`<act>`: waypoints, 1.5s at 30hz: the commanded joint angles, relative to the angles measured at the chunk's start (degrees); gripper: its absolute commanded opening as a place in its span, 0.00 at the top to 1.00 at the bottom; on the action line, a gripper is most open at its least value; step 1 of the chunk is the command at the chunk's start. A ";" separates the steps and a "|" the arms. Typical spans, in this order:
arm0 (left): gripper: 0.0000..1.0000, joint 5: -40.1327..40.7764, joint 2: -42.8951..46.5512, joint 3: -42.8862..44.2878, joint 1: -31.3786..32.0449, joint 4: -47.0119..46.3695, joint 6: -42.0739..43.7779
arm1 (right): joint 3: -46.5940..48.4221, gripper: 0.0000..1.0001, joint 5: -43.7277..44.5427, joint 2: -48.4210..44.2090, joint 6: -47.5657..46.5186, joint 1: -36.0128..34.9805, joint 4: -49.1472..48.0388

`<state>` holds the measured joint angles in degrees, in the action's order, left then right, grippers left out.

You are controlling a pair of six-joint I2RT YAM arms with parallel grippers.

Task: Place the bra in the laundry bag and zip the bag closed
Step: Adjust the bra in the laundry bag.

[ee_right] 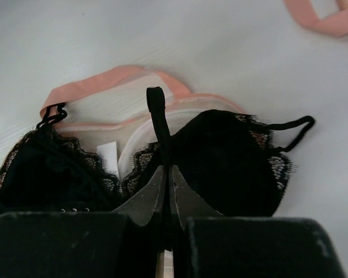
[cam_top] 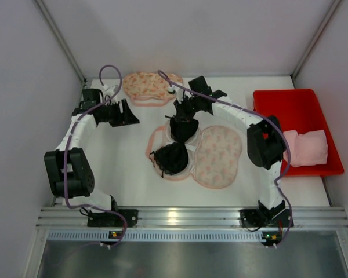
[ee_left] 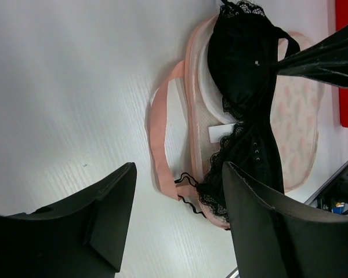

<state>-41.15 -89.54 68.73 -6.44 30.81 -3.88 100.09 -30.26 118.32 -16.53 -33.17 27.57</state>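
Left gripper (cam_top: 126,113) hovers with its claw spread wide over the table (cam_top: 122,168), left of the action, touching nothing. Centre stage, the black bra (cam_top: 174,156) lies across the left half of the opened laundry bag (cam_top: 220,155), one cup near, one far. Right gripper (ee_right: 165,188) is pinched tight on a bra strap above the far cup. Far right, a red bin (cam_top: 296,104) holds a pink cloth (cam_top: 307,147)
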 commanded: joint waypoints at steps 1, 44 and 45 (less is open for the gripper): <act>0.34 -0.77 3.31 -1.49 -0.33 -0.57 1.59 | -1.48 1.00 -3.58 -3.10 2.21 -1.81 -1.73; 0.34 -1.65 14.92 -12.39 4.42 3.10 21.61 | -8.60 0.89 -10.70 0.77 -2.80 -2.78 5.30; 0.33 -2.00 14.92 -12.48 4.42 3.64 22.94 | -8.43 0.84 -10.52 0.86 -2.98 -2.87 5.82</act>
<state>-40.84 -74.83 56.18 -2.00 32.14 15.94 89.86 -39.97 120.55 -17.15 -34.87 31.62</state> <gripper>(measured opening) 0.663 0.124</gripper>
